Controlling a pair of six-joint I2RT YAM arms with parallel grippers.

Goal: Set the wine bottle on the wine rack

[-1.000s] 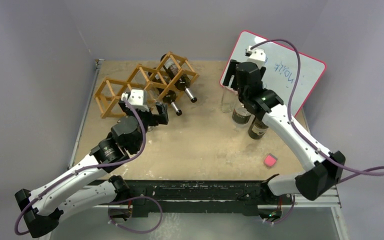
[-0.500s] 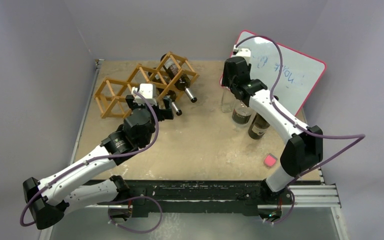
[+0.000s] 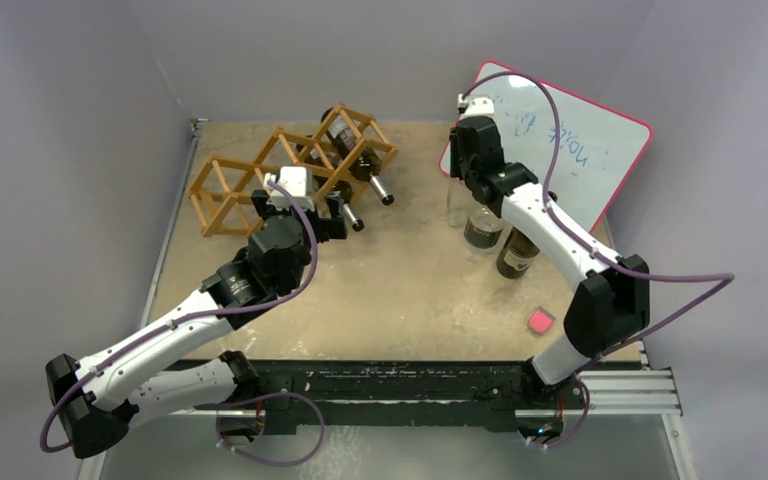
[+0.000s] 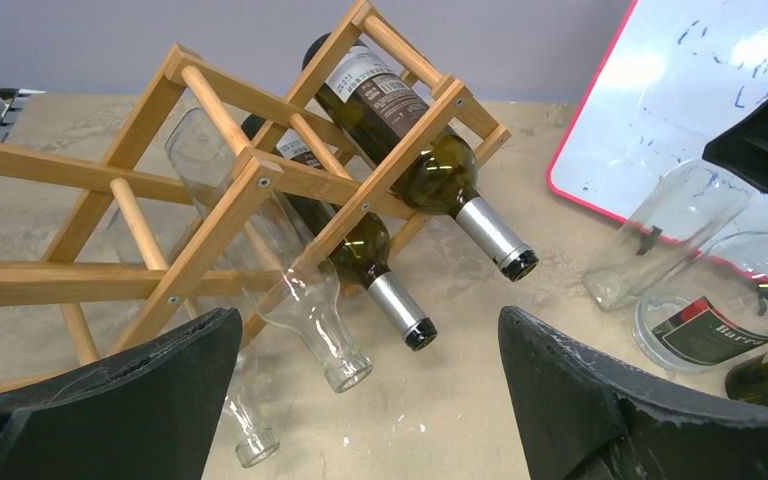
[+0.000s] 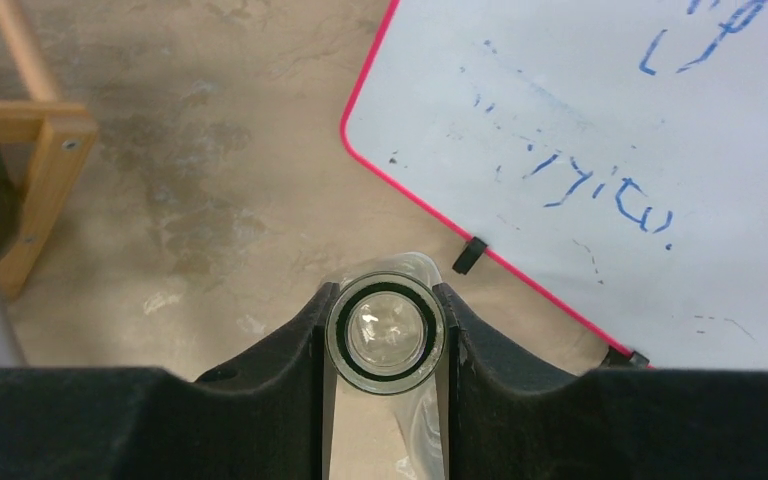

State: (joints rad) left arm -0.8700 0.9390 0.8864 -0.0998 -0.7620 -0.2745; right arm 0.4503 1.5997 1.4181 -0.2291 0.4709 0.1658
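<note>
The right gripper now seems clamped on the clear bottle; left gripper stays spread

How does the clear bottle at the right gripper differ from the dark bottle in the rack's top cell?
The clear bottle is see-through with an open mouth; the dark bottle is green, labelled and silver-capped. The clear bottle stands upright; the dark bottle lies tilted in the wine rack. The right gripper clasps the clear bottle's neck; no gripper touches the dark bottle. Both are glass wine bottles.
</note>
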